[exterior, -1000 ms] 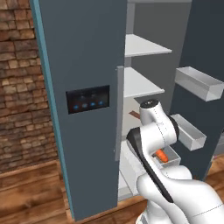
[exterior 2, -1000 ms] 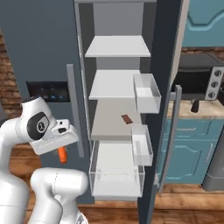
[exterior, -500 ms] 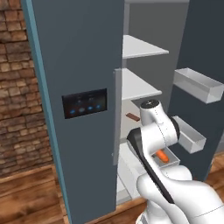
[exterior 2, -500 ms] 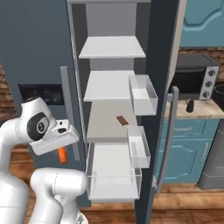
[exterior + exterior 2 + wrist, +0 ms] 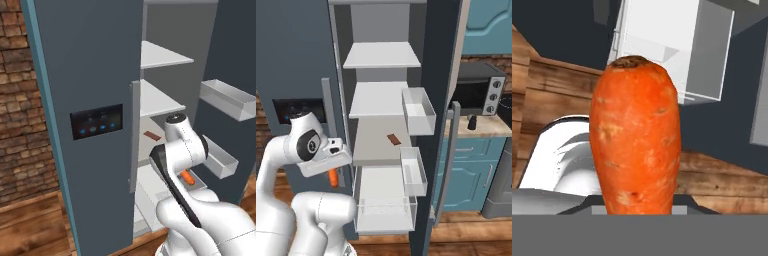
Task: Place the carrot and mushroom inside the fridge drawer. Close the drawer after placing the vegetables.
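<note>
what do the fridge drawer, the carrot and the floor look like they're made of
Fridge drawer: likely clear or pale plastic, smooth; its front wall looks see-through with a faint speckle.
Carrot: real vegetable flesh by its look, matte orange skin with small pits and a brown stem end, held in the gripper.
Floor: wood planks, warm brown with visible seams and grain.

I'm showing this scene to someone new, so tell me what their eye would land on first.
The bright orange carrot stands out: it rises large in the hand view and hangs from the gripper in the right base view, beside the open fridge. Next comes the fridge drawer, pulled out at the bottom of the compartment below the white shelves. A small brown item lies on the shelf just above the drawer.
</note>
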